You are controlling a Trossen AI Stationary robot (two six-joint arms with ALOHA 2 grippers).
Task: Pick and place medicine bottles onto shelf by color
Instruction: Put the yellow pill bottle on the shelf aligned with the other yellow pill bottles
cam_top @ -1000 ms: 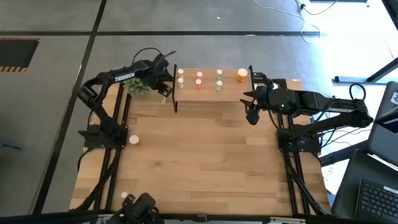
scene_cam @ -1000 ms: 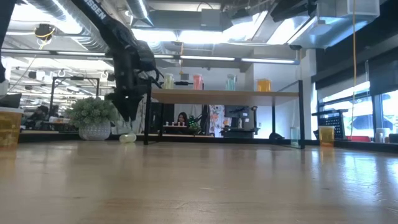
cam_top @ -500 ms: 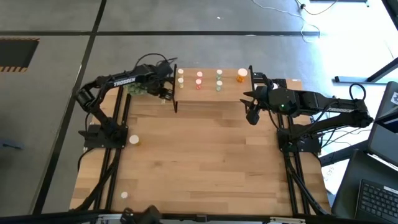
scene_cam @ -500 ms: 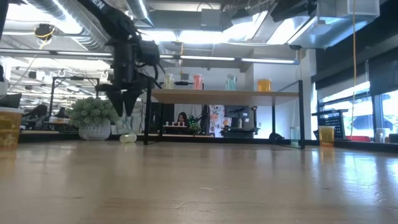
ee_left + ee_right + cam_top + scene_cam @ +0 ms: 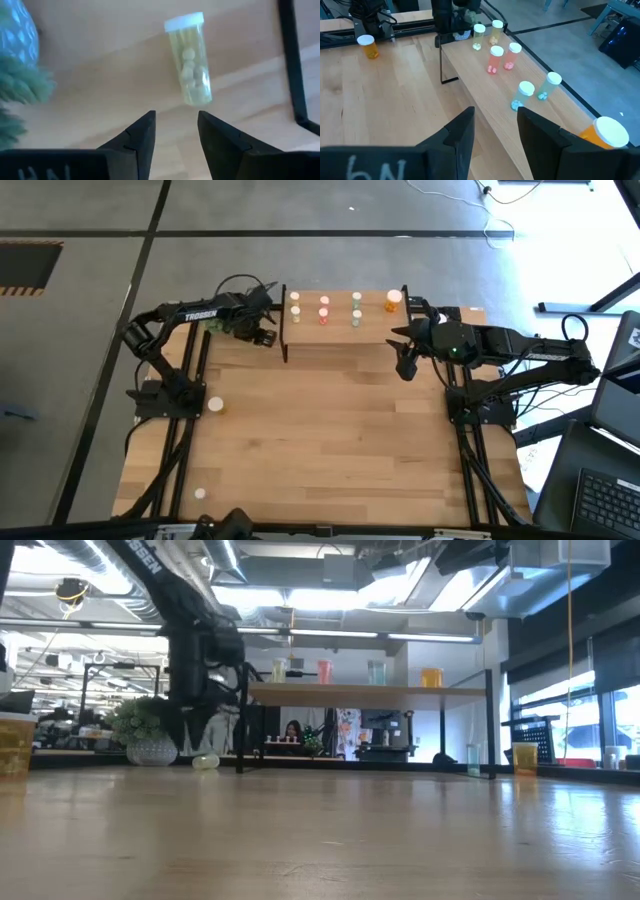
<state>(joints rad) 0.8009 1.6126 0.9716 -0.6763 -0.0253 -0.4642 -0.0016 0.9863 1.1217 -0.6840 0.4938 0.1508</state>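
Centre the part-open, empty left gripper [image 5: 175, 131] over the lying yellowish white-capped bottle [image 5: 190, 60]; descend squarely. The right gripper [image 5: 495, 131] waits, part-open, empty.

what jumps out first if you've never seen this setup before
The small shelf at the table's far edge, with pale-capped bottles in yellowish, pink, green and orange groups. At its left end, the left gripper hangs open over a yellowish bottle lying on its side, beside a spiky green plant.
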